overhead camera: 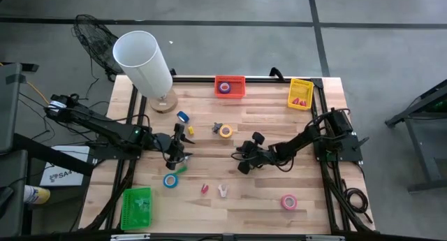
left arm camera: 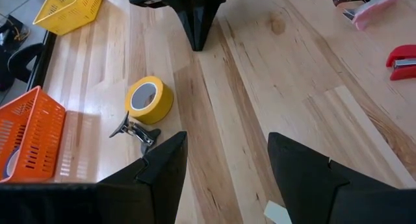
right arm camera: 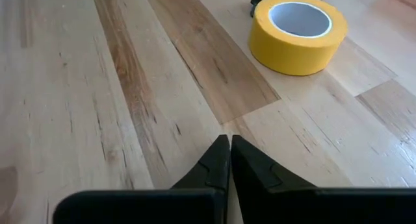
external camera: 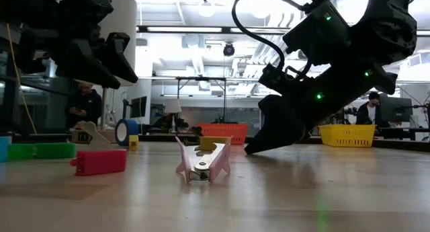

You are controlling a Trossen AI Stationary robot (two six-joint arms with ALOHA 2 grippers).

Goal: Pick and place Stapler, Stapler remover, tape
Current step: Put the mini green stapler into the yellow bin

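High view: both arms reach in over the middle of the desk (overhead camera: 279,199), the right end effector (overhead camera: 244,163) low near the centre, the left end effector (overhead camera: 178,151) toward the left edge.
Right end effector: fingers pressed together on nothing, tips down at the wood.
Left end effector: jaws apart, empty (hovering above the surface).
Yellow tape (right arm camera: 298,30): lying flat near the desk's centre, just ahead of the right fingertips, a dark metal clip-like piece (left arm camera: 133,131) touching it.
Other tape: blue roll (overhead camera: 170,179) near the left end effector; pink roll (overhead camera: 288,201) toward the front right corner.
Baskets: orange basket (overhead camera: 230,86) and yellow basket (overhead camera: 300,93) at the back edge.
Step in hand: likely the approach to the yellow tape, nothing grasped yet.
Next move: the right fingers would need to open and straddle the roll's wall.
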